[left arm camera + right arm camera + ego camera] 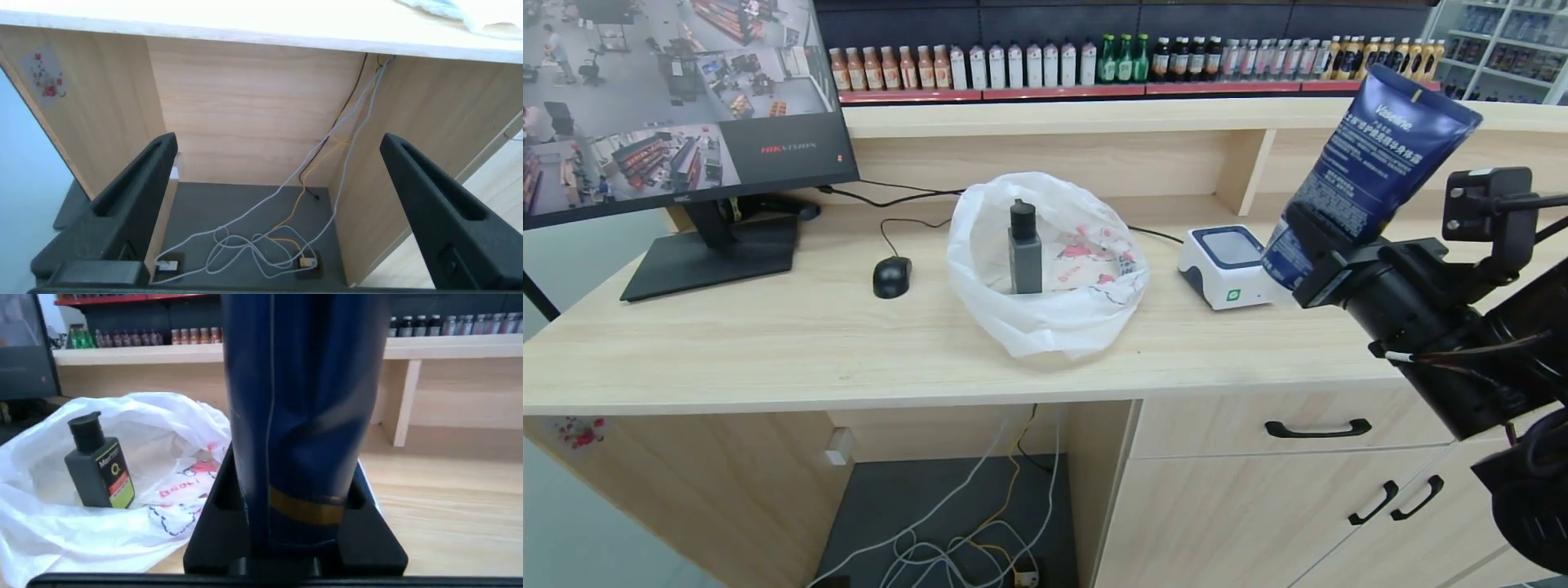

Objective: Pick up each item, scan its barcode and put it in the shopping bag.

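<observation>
Right claw (1311, 265) grips blue tube (1372, 155) near scanner (1223, 265) — left claw (278, 145), splayed, faces under-counter cables (245, 245).

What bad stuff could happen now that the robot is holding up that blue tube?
1. The right gripper pinches the blue tube only at its lower end, and the tube leans, so it might slip out.
2. The dark bottle stands upright in the shopping bag; dropping the tube in could knock it over.
3. The bag looks soft and crumpled, so the tube might catch its rim and land on the counter.
</observation>
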Robot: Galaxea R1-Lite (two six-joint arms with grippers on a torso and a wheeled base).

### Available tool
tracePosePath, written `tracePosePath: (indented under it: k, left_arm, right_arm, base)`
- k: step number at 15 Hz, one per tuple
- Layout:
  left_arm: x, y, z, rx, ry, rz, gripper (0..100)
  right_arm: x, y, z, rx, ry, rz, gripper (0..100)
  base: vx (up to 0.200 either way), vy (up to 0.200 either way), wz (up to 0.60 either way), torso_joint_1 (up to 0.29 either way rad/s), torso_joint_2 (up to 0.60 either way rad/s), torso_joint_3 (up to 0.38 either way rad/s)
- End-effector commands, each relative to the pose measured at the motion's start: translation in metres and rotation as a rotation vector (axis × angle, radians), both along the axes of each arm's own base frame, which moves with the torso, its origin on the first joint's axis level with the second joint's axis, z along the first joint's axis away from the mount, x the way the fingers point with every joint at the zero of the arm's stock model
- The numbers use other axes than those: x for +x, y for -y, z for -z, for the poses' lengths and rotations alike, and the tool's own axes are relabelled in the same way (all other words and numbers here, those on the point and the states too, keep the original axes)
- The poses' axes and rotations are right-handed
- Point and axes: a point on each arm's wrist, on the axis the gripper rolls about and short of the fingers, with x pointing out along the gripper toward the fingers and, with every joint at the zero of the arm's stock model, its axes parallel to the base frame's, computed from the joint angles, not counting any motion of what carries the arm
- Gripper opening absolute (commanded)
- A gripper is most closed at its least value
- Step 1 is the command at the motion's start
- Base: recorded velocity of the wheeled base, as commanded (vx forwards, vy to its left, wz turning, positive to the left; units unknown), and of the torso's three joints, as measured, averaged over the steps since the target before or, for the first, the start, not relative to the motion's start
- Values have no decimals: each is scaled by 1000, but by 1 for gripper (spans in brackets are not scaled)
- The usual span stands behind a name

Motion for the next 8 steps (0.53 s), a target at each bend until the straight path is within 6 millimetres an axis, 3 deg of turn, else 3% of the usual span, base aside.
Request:
tracePosePath:
  k: [1, 8]
  left_arm:
    - [0, 0, 0, 0, 0, -1, 100]
    - [0, 0, 0, 0, 0, -1, 100]
  right_arm:
    - [6, -2, 2, -16, 1, 4, 0]
    - [49, -8, -3, -350, 116, 178, 0]
  base:
    - [0, 0, 0, 0, 0, 0]
    - [0, 0, 0, 0, 0, 0]
